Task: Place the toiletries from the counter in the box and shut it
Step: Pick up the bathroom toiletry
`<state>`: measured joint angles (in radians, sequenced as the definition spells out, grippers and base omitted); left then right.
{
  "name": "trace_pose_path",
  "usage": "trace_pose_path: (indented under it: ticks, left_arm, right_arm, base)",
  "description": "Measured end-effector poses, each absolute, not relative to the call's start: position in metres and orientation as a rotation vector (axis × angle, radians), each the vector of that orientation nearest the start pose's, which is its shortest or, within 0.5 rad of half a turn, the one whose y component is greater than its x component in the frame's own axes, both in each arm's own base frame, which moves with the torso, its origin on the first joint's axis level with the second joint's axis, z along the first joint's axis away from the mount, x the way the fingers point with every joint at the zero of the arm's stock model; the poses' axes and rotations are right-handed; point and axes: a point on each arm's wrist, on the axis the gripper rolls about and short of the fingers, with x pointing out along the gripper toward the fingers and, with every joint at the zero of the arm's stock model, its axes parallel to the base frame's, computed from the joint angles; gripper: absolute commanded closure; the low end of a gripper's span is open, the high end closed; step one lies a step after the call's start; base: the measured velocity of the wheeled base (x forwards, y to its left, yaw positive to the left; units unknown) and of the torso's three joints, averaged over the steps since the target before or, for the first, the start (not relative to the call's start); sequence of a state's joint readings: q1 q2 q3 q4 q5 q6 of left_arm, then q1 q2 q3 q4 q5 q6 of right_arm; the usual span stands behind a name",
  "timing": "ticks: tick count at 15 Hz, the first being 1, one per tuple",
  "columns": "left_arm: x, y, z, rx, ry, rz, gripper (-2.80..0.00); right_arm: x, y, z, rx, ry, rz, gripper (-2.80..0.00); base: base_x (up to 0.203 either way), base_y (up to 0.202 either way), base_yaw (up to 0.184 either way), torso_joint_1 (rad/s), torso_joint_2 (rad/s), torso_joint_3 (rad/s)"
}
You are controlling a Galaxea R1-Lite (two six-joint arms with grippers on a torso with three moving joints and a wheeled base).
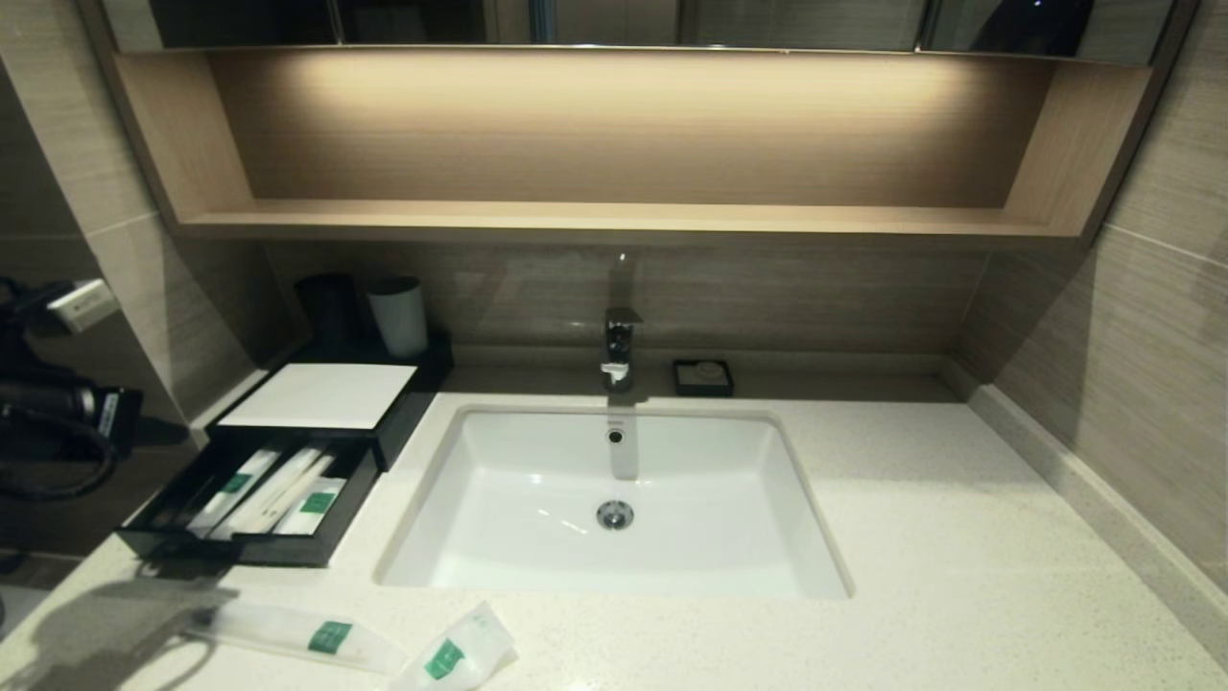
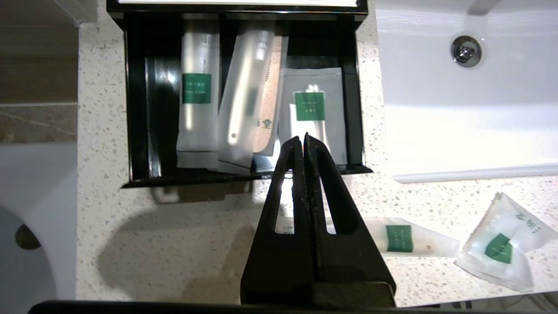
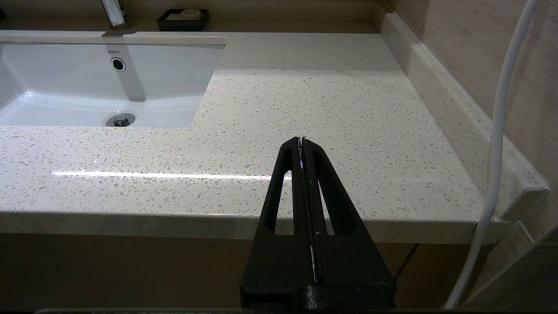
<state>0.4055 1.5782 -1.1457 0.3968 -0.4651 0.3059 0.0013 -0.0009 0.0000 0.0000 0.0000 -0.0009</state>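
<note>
While the box (image 1: 321, 395) sits left of the sink (image 1: 614, 499) with its drawer (image 2: 244, 100) pulled out and sachets inside, a long sachet (image 1: 297, 635) and a short one (image 1: 456, 653) lie on the counter (image 1: 959, 537). Left gripper (image 2: 304, 138) hangs above the drawer front, jaws pressed together, empty. Right gripper (image 3: 301, 140), same, off the counter edge.

open drawer (image 1: 251, 491) of the box (image 1: 321, 395) is reachable from above; cups (image 1: 398, 317) crowd behind it, broad counter (image 1: 959, 537) right of the sink (image 1: 614, 499) lies bare.
</note>
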Motion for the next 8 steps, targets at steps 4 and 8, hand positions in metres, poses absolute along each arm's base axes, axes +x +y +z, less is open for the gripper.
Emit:
trace_pose_path:
  ticks: [4, 8]
  left_arm:
    - [0.223, 0.079, 0.233, -0.224, 0.722, -0.106, 0.00]
    - [0.196, 0.060, 0.239, -0.441, 0.815, -0.036, 0.00]
  right_arm:
    - [-0.023, 0.000, 0.075, -0.001, -0.001, 0.001, 0.00]
    - [-0.023, 0.000, 0.075, -0.001, -0.001, 0.001, 0.00]
  base:
    - [0.000, 0.000, 0.000, 0.000, 0.00, 0.000]
    - [0.000, 0.000, 0.000, 0.000, 0.00, 0.000]
